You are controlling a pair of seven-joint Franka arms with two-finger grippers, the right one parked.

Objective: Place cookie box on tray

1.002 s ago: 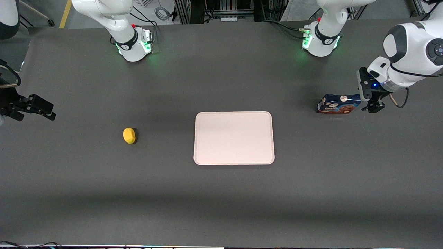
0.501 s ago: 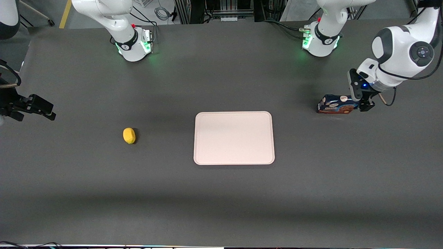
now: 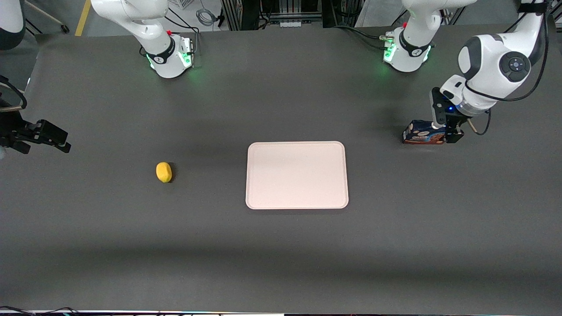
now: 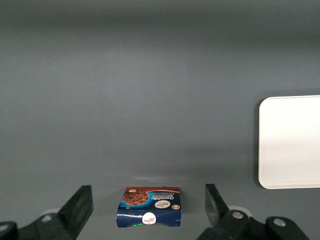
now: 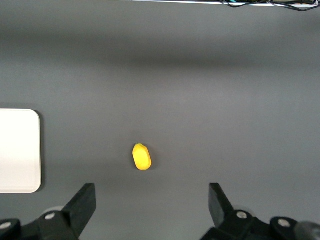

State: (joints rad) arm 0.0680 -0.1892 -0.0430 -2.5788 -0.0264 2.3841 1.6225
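Fingers (image 4: pixel 80 205) spread wide in wrist view, gripper (image 4: pixel 149 210) straddling cookie box (image 4: pixel 150 206) w/o touching; tray (image 4: pixel 290 142) well apart. Front view: gripper (image 3: pixel 444 131) over box end, box (image 3: pixel 420 134) on table (image 3: pixel 281 245) toward working arm's end, off tray (image 3: pixel 297 174).

Dark-blue cookie box (image 3: pixel 420 133) flat on table; pale tray (image 3: pixel 297 174) empty, well apart.
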